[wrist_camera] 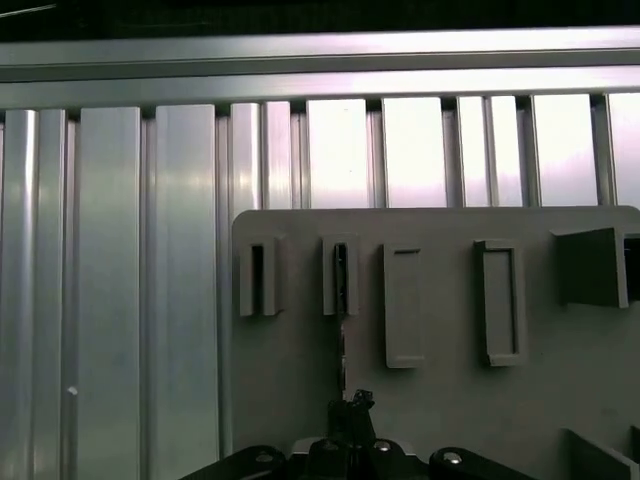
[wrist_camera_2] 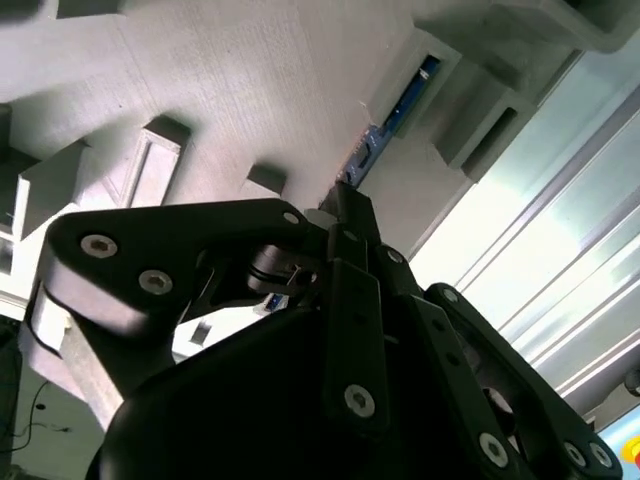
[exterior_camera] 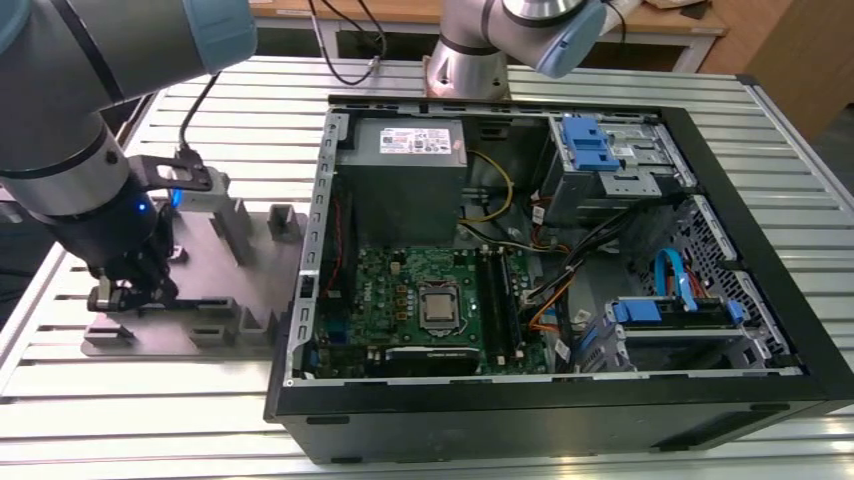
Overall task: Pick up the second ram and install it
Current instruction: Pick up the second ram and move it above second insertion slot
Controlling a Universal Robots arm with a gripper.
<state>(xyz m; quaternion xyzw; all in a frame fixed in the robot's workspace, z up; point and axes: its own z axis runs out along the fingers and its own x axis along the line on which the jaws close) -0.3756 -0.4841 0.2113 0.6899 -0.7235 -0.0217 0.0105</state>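
claw (wrist_camera_2: pixel 343 200) at 2nd ram (wrist_camera_2: pixel 385 125) (in holder (wrist_camera: pixel 300 380))

Bluish second ram (wrist_camera_2: pixel 395 112), edge-up in holder (wrist_camera_2: pixel 250 90)

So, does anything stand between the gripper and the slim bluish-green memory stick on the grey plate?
Nothing visible does. In the second wrist view the gripper sits right at the end of the slim bluish-green memory stick, which stands on edge between blocks of the grey holder plate.

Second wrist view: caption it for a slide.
Claw at the second ram, which stands on edge in the grey holder plate.
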